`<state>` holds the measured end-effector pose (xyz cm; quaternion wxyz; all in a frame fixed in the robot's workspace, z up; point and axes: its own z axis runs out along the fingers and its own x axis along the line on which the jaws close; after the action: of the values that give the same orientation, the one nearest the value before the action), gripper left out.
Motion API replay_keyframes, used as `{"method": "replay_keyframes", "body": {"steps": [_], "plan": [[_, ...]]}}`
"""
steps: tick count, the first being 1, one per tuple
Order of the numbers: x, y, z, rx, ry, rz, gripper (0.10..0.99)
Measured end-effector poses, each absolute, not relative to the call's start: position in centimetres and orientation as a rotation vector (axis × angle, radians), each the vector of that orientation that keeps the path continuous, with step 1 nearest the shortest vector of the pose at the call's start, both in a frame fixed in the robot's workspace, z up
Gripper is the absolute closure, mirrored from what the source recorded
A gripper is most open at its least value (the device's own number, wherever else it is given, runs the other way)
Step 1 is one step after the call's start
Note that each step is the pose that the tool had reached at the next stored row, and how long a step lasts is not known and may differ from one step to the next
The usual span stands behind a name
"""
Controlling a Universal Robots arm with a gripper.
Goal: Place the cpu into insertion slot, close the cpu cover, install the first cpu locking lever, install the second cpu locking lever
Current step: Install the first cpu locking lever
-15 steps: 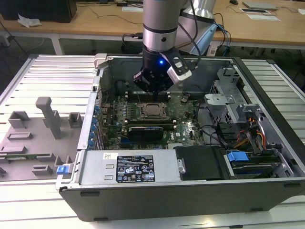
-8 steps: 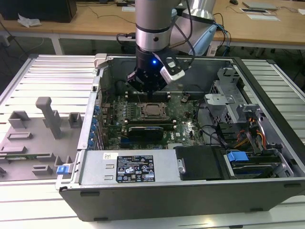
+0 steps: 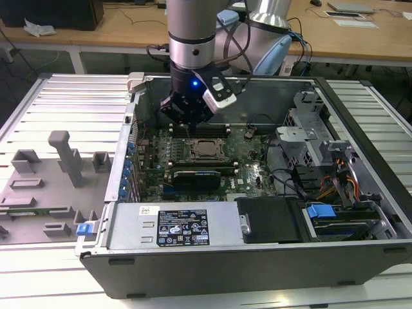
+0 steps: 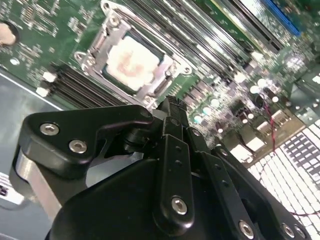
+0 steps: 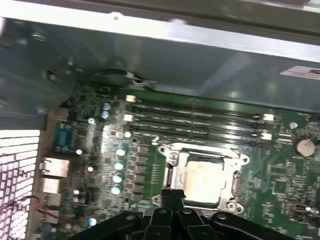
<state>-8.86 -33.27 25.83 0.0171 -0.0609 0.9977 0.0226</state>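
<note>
I see the black two-finger gripper with its tips pressed together on nothing, hanging just beside the socket over the green motherboard. The small square cpu with the pale silver-beige top lies in the dark-framed square insertion slot. The thin silver-grey metal cpu cover lies flat around it.

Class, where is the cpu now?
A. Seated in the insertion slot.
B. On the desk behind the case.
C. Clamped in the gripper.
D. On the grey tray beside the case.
A: in the first wrist view the cpu sits inside the insertion slot, apart from the gripper.
</note>
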Motion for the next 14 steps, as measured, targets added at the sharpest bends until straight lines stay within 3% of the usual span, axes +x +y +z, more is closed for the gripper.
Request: {"method": "replay_keyframes", "body": {"steps": [4,8,9,14], "plan": [[-10.3,-33.3,25.8,-0.188,3.089,0.107,0.98],[-11.1,-33.3,25.8,-0.186,3.074,0.192,0.98],[-11.4,-33.3,25.8,-0.184,3.064,0.253,0.98],[-11.9,-33.3,25.8,-0.179,3.04,0.388,0.98]]}}
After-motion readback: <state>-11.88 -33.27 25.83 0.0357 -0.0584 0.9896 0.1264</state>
